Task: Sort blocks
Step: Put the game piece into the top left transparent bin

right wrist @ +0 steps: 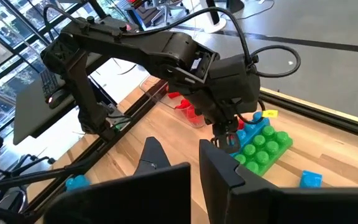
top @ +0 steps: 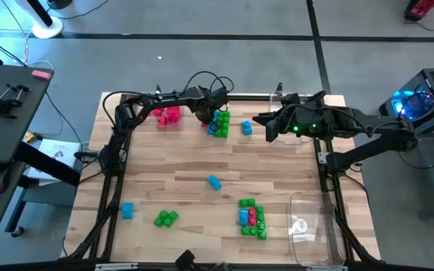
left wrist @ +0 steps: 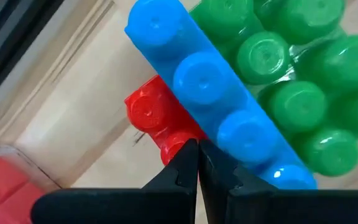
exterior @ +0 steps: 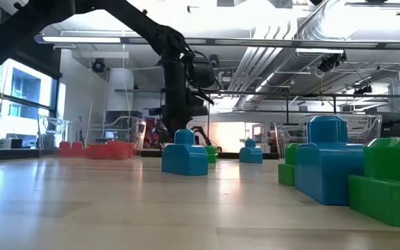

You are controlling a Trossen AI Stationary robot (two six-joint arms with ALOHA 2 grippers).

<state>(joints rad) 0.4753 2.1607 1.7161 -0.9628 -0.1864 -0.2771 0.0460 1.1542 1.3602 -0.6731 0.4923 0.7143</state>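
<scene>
Your left gripper (left wrist: 197, 163) is closed, tips down beside a red block (left wrist: 157, 118) and blue bar (left wrist: 219, 102) joined to a green cluster (top: 219, 124) at the tabletop's (top: 172, 169) far edge. No writing is legible on them. Red blocks (top: 167, 116) fill a tray alongside. The right gripper (top: 266, 126) hovers closed and empty near a blue block (top: 246, 129). More blocks (top: 252, 217) lie nearer, by an empty tray (top: 313, 226).

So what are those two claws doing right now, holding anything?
Left gripper: shut, fingers pressed together against the red block, holding nothing.
Right gripper: shut, empty, above the table.
</scene>
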